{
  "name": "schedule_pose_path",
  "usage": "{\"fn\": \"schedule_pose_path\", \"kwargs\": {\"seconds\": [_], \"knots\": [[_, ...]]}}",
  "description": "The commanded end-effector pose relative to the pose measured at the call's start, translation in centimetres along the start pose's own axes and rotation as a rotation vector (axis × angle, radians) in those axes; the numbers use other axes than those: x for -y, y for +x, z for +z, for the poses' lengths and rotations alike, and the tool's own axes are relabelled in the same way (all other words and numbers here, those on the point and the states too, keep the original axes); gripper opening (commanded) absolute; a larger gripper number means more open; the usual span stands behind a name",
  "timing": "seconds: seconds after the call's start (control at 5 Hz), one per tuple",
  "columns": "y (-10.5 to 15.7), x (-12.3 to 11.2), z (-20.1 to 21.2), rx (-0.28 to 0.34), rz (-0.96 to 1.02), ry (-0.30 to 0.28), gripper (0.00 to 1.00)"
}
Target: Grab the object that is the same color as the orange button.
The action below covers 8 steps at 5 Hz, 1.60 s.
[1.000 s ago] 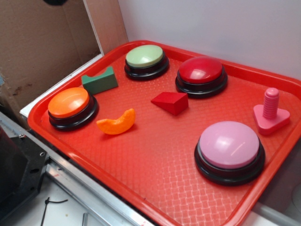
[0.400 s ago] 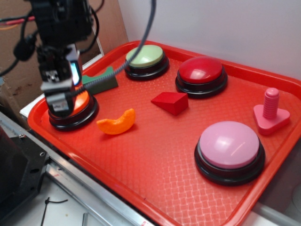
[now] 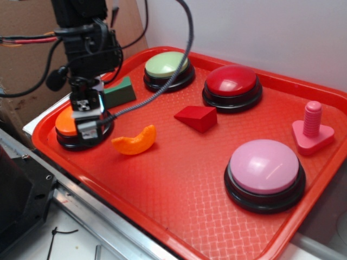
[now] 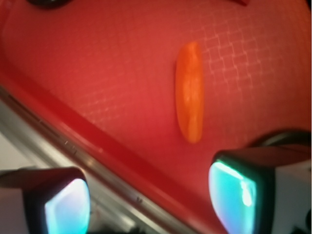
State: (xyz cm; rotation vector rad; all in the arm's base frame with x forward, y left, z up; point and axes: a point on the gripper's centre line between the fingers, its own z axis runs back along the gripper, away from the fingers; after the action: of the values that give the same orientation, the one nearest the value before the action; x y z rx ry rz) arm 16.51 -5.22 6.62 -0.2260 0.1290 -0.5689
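Tray (image 3: 179, 189), red plastic with a waffle texture, sits in a corner: brown cardboard to its left, a pale wall behind, a metal rail along its near edge.

Left to right on the tray: orange button (image 3: 66, 123) at the left edge, partly hidden by the arm; green block (image 3: 120, 92) just behind it; orange slice (image 3: 134, 141) just right of the button, apart from it; green button (image 3: 167, 69) further back; red wedge (image 3: 197, 117) right of the slice; red button (image 3: 232, 86); pink button (image 3: 264, 172) at the near right; pink bolt (image 3: 312, 130) at the far right.

Change from earlier frames: one second ago no arm was present. At 0.4 s ago it stood over the orange button; it has since shifted slightly right and lower. The objects have not moved.

Gripper (image 3: 89, 131) hangs over the button's right side, near the slice. The exterior view does not show its opening. In the wrist view the gripper (image 4: 151, 195) has its fingers (image 4: 236, 187) wide apart with nothing between them; the slice (image 4: 189, 97) lies ahead on bare tray (image 4: 87, 73), untouched.
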Motion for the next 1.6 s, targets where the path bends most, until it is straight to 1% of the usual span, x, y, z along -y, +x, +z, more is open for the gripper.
{"fn": "schedule_pose_path", "kwargs": {"seconds": [0.0, 0.4, 0.6, 1.0, 1.2, 1.4], "knots": [[3.4, -0.1, -2.4, 0.032, 0.014, 0.100, 1.00], [2.3, -0.3, -6.0, -0.086, 0.055, 0.054, 1.00], [2.0, -0.4, -6.1, -0.112, 0.089, 0.057, 0.00], [1.6, 0.7, -5.3, -0.141, 0.109, 0.106, 0.00], [0.9, 1.7, -4.1, -0.147, 0.134, 0.148, 0.00], [1.8, 4.5, 0.2, 0.017, 0.210, 0.159, 0.00]]}}
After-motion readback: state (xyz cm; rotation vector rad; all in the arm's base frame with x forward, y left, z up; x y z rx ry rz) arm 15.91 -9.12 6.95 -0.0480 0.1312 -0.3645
